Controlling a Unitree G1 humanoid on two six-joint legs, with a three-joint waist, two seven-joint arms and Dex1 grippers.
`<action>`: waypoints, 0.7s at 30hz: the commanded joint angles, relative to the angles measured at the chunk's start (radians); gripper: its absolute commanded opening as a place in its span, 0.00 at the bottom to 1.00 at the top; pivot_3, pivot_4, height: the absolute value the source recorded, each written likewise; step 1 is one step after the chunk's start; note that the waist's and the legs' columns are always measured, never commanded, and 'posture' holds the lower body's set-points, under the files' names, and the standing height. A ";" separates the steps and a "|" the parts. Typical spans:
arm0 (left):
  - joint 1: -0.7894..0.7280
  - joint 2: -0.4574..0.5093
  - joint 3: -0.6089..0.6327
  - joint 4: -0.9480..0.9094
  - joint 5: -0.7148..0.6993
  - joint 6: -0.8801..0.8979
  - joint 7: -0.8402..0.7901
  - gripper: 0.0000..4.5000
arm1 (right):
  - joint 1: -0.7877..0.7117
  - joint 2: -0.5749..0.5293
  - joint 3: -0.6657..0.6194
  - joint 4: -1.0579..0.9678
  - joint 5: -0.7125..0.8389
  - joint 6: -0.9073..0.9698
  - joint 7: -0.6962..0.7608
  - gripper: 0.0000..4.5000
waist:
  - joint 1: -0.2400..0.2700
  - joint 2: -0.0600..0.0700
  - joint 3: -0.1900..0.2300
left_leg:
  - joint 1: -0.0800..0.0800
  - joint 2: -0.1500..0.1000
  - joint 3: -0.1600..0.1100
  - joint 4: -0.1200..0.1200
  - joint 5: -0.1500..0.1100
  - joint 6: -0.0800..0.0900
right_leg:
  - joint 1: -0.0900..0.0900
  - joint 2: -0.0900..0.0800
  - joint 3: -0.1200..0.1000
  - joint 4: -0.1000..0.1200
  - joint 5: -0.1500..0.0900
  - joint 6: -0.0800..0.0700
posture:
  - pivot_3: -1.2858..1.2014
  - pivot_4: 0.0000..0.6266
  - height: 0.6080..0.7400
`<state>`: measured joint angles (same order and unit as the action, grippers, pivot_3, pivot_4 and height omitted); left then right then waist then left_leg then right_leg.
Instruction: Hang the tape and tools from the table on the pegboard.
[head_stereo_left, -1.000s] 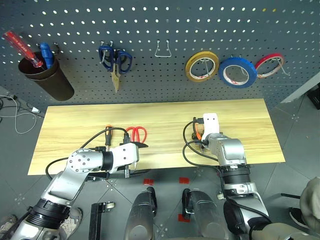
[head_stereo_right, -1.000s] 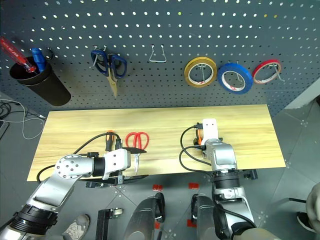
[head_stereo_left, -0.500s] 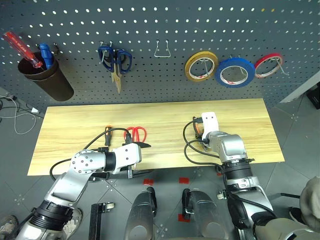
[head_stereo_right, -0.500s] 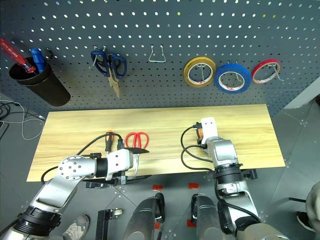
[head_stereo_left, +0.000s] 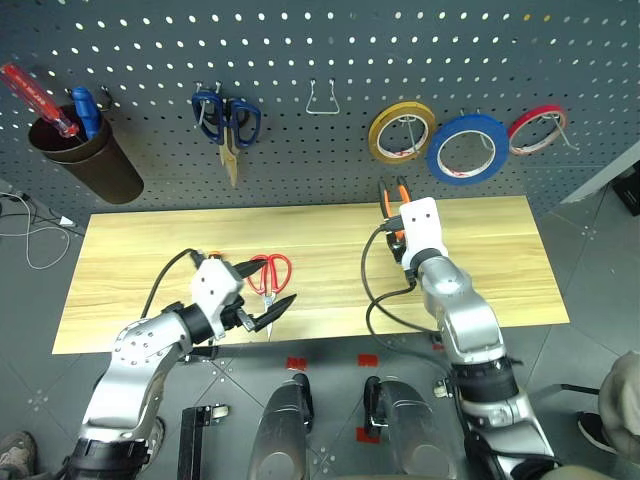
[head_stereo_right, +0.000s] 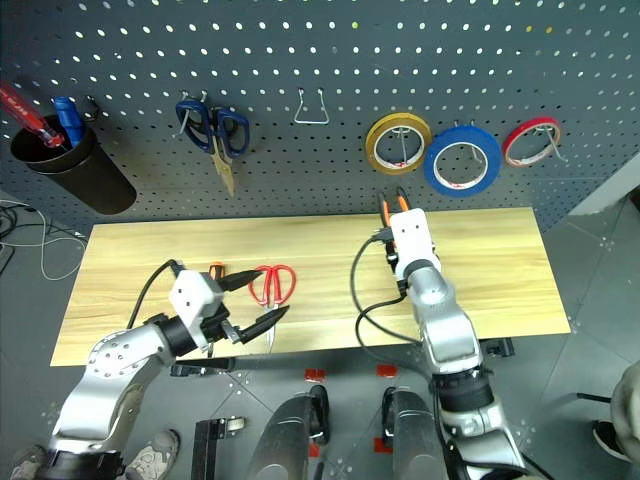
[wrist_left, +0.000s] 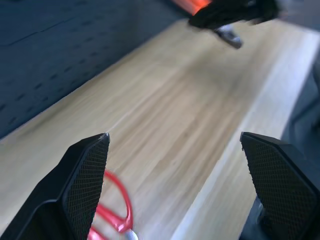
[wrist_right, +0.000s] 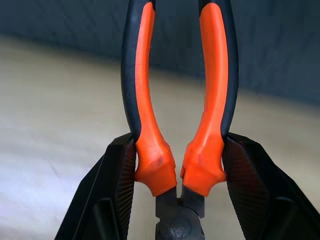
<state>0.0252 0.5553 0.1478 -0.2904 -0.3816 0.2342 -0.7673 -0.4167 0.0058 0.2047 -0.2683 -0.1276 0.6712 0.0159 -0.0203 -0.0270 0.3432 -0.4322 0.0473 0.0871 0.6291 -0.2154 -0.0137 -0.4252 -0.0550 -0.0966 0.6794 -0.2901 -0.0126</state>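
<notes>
Blue tape (head_stereo_left: 463, 147) already hung on the pegboard (head_stereo_left: 320, 60), between the yellow ring (head_stereo_left: 402, 131) and the red ring (head_stereo_left: 537, 131). That part judged done.

Right gripper (wrist_right: 175, 165) was closed on the pliers (wrist_right: 177, 90), fingers clamped either side of the handles near the pivot, handles pointing toward the board. Pliers were held above the far edge of the table (head_stereo_left: 500, 270), just right of centre; not yet on a hook. An empty wire hook (head_stereo_left: 322, 98) sat up and to the left.

Left gripper (head_stereo_left: 262, 298) had its fingers spread wide, holding nothing, near the front edge. Red scissors (head_stereo_left: 269, 272) lay flat just beyond it. An orange-and-black handle (head_stereo_right: 215, 272) lay left of them, probably the screwdriver.

Remaining: pliers, scissors, screwdriver.
</notes>
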 joint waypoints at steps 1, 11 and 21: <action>0.017 0.000 0.074 -0.089 -0.073 0.080 0.060 0.98 | 0.000 0.066 0.146 -0.178 -0.007 -0.180 0.004 0.51 | -0.004 0.000 0.000 | 0.000 0.000 -0.001 0.000 0.000 0.000 | 0.000 0.000 0.000 0.001 0.000 0.000 | 0.53 0.53 1.00; -0.217 -0.020 0.071 -0.091 -0.110 0.233 0.196 0.98 | -0.444 0.098 0.090 0.174 -0.073 -0.545 -0.040 0.50 | 0.024 -0.001 0.000 | 0.001 0.000 -0.004 0.007 0.002 -0.001 | 0.004 0.000 -0.002 0.002 0.002 0.007 | 0.54 0.53 1.00; -0.363 -0.007 0.043 -0.059 -0.086 0.275 0.214 0.98 | -0.748 0.078 -0.023 0.703 -0.066 -0.869 -0.097 0.50 | 0.025 -0.001 0.000 | 0.000 0.000 -0.002 0.006 0.002 -0.001 | 0.003 0.000 -0.003 0.000 0.005 0.001 | 0.56 0.54 1.00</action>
<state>-0.3358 0.5374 0.1965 -0.3418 -0.4685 0.5135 -0.5543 -1.1149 0.0796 0.1973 0.4165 -0.1920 -0.1112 -0.0605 0.0051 -0.0277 0.3432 -0.4322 0.0470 0.0850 0.6348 -0.2132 -0.0147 -0.4218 -0.0548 -0.0995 0.6794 -0.2855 -0.0118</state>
